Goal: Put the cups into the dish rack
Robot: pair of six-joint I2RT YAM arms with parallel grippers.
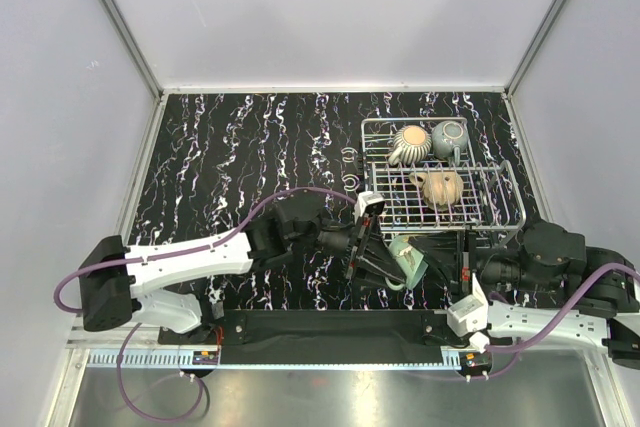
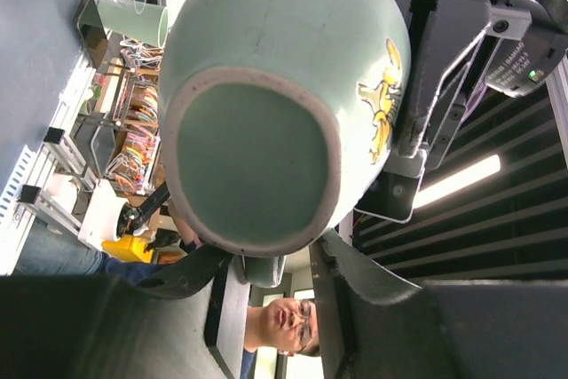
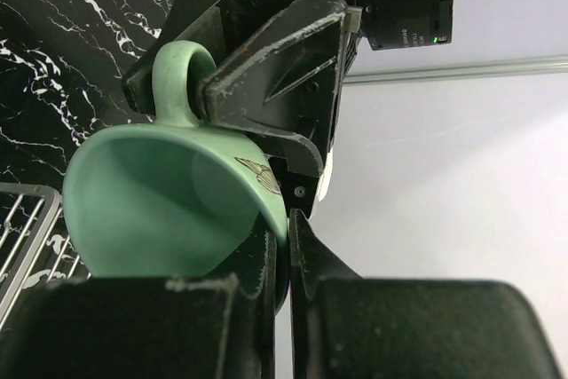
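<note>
A teal-green cup point(image 1: 408, 259) hangs tilted above the table, just in front of the dish rack point(image 1: 508, 195), between both grippers. My right gripper point(image 1: 432, 259) is shut on the cup's rim wall point(image 3: 266, 193), one finger inside and one outside. My left gripper point(image 1: 378, 259) straddles the cup's handle point(image 3: 176, 77). In the left wrist view the handle point(image 2: 262, 270) sits between the fingers with a gap on one side, and the cup's base point(image 2: 253, 161) fills the frame. Three cups lie in the rack: cream striped point(image 1: 410, 144), grey-green point(image 1: 449, 137) and tan point(image 1: 441, 188).
The rack's near corner point(image 3: 22, 228) shows at the lower left of the right wrist view. Two small rings point(image 1: 349, 169) lie on the black marbled table left of the rack. White walls enclose the table on three sides.
</note>
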